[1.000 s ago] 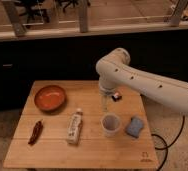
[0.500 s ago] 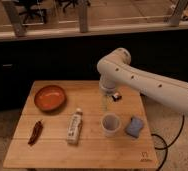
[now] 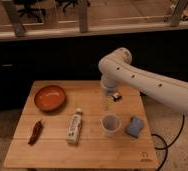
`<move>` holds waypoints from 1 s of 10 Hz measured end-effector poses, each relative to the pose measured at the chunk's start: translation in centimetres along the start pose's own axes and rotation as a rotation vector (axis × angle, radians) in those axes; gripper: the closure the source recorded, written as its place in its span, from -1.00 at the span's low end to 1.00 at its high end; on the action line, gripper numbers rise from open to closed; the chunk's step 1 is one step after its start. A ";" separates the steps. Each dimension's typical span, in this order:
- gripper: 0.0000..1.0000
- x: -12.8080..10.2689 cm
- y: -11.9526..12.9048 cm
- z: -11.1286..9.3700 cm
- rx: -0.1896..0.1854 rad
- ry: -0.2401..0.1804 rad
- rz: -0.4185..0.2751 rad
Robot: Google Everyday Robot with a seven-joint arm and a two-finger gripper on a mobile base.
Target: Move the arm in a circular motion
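The cream-white arm (image 3: 152,84) comes in from the right and bends down at a bulbous joint (image 3: 115,64) over the back right of the wooden table (image 3: 52,149). Its gripper (image 3: 108,102) points down above the table, just behind a clear plastic cup (image 3: 111,125). Nothing shows between its fingers.
On the table are an orange bowl (image 3: 50,97) at back left, a dried red chili (image 3: 35,131) at front left, a white bottle (image 3: 75,126) lying in the middle, a blue sponge (image 3: 134,126) at right and a small dark object (image 3: 117,96) by the gripper. A black cable (image 3: 173,140) hangs at the right.
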 end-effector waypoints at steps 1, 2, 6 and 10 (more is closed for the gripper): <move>-0.60 0.2 -0.1 0.1 -0.001 -0.001 0.004; -0.60 0.4 -0.1 0.3 -0.004 -0.002 0.005; -0.60 1.2 -0.1 0.7 -0.010 -0.006 0.018; -0.60 1.8 0.0 1.2 -0.017 -0.006 0.027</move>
